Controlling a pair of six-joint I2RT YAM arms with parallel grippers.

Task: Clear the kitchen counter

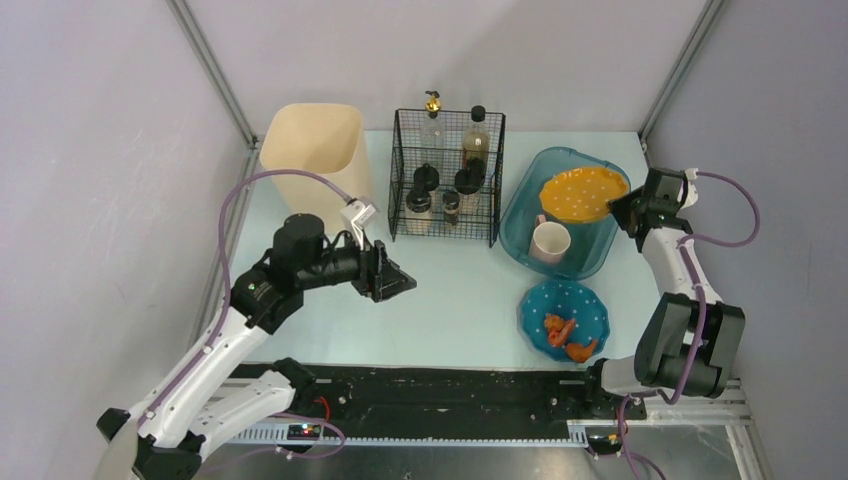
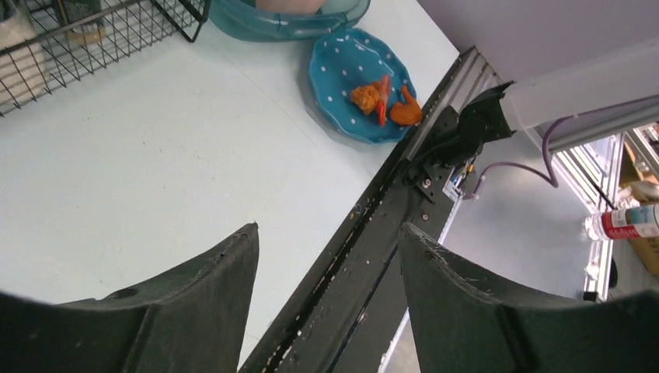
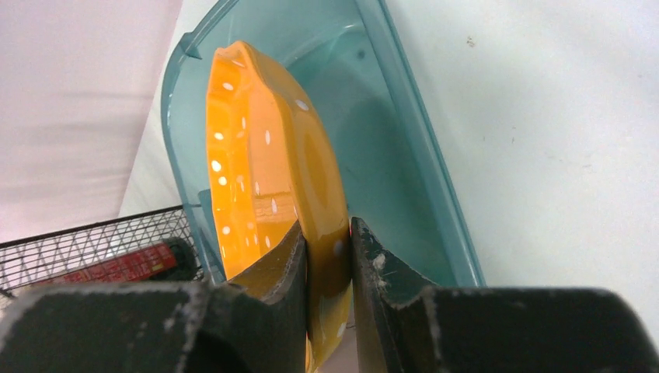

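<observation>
A: What is the worktop point(image 1: 460, 300) like?

B: Pale mint-blue, smooth and matte. It is a flat rectangle filling the middle of the booth, with a black rail point(image 1: 440, 385) along its near edge. Plain grey-lilac walls close it in at the left, back and right, with metal struts in the far corners.

A: What stands on it?

B: At the back left is a beige bin point(image 1: 312, 150), smooth-sided with rounded corners. Just beside it a black wire basket point(image 1: 447, 225) holds bottles and dark-capped jars. To the right lies a translucent teal tub point(image 1: 516, 214), oblong, with a pink mug point(image 1: 550, 241) inside. Nearer the front, a blue plate point(image 1: 590, 305) with white dots and a wavy rim carries orange food scraps point(image 1: 568, 335).

A: And the right claw point(image 3: 326, 225)?

B: It is clamped on the rim of a glossy yellow plate point(image 3: 264, 163), also dotted white. The plate stands on edge over the tub, with one finger pressed against each face.

A: The left claw point(image 2: 326, 229)?

B: Its jaws are wide apart with nothing between them. It hangs above bare worktop left of centre, in front of the basket. The fingers are black and scuffed.
</observation>
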